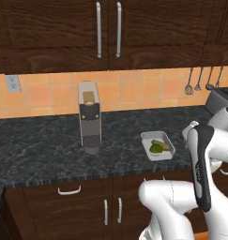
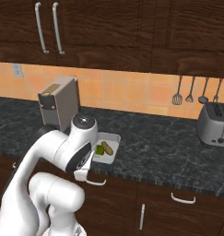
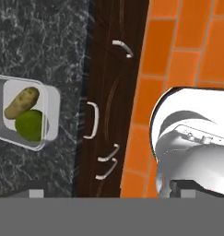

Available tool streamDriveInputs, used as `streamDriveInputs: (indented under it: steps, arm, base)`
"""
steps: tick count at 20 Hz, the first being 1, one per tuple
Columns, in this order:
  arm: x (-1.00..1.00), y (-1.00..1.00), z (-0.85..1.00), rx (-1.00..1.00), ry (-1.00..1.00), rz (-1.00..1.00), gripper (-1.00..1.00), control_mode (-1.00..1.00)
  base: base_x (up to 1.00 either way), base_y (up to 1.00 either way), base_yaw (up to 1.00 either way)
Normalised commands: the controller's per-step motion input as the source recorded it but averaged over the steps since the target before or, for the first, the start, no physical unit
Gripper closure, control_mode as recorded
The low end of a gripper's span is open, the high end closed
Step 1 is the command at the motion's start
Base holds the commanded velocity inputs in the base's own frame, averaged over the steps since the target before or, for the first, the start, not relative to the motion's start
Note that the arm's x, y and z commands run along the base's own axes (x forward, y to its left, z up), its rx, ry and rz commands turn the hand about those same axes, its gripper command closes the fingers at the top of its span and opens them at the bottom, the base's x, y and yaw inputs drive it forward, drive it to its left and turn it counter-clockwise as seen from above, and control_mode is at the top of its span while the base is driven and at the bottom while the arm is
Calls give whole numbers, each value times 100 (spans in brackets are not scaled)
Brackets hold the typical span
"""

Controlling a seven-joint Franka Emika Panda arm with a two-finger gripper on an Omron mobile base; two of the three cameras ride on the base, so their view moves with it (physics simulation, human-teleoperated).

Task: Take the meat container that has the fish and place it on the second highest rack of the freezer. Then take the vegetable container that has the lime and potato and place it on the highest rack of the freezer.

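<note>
The vegetable container (image 1: 153,135) (image 2: 111,137) (image 3: 51,99) is a shallow pale tray lying on the dark stone counter near its front edge. Inside it, side by side, are the green lime (image 1: 155,149) (image 2: 100,150) (image 3: 29,124) and the tan potato (image 1: 160,143) (image 2: 108,147) (image 3: 22,102). My gripper (image 3: 109,193) is open and holds nothing. It looks straight down from well above the counter's front edge, and the tray lies off to one side of it. The meat container, the fish and the freezer are out of view.
A grey coffee machine (image 1: 89,117) (image 2: 60,108) stands on the counter left of the tray. A toaster (image 2: 215,123) (image 1: 222,99) sits far right, with utensils (image 2: 191,92) hanging on the tiled wall. Dark cabinet doors (image 3: 104,115) run below the counter, above an orange floor (image 3: 178,46).
</note>
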Motion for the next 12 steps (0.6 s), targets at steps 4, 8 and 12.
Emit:
streamDriveInputs:
  steps: [4, 8, 12]
  arm:
    - [50, -30, -32, 1, -1, 10, -100, -100]
    - [70, -21, -27, 4, 0, 7, -100, -100]
    - [72, -5, -32, 1, 2, 3, -100, -100]
  base:
    - [0, 0, 0]
    - [0, 0, 0]
    - [0, 0, 0]
